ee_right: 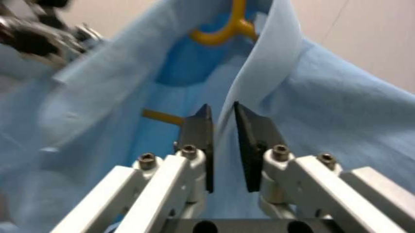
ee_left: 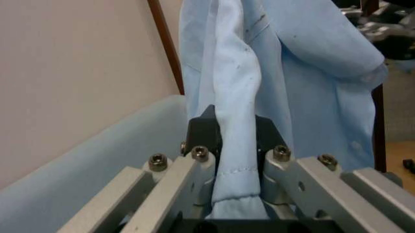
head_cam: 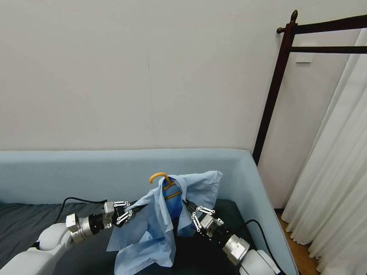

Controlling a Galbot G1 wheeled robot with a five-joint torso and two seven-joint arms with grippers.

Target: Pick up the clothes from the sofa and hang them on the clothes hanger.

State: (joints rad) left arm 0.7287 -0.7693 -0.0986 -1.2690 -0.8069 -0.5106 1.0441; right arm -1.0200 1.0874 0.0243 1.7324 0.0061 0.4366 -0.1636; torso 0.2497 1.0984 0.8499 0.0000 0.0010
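Left gripper (ee_left: 234, 128) clamps tight on a bunched fold of the pale blue shirt (head_cam: 150, 232), while the right gripper (ee_right: 224, 121), jaws opening, releases the shirt's front edge just below the collar. Between them above the sofa (head_cam: 69, 169) seat, the shirt hangs lengthwise down from a yellow hanger (head_cam: 158, 177), hook pointing up. A dark wooden clothes rack (head_cam: 274, 91) stands to the right, well apart.

Right end effector (ee_right: 221, 121) releases blue shirt (ee_right: 337, 97) edge; yellow hanger (ee_right: 238, 17) inside shirt collar.
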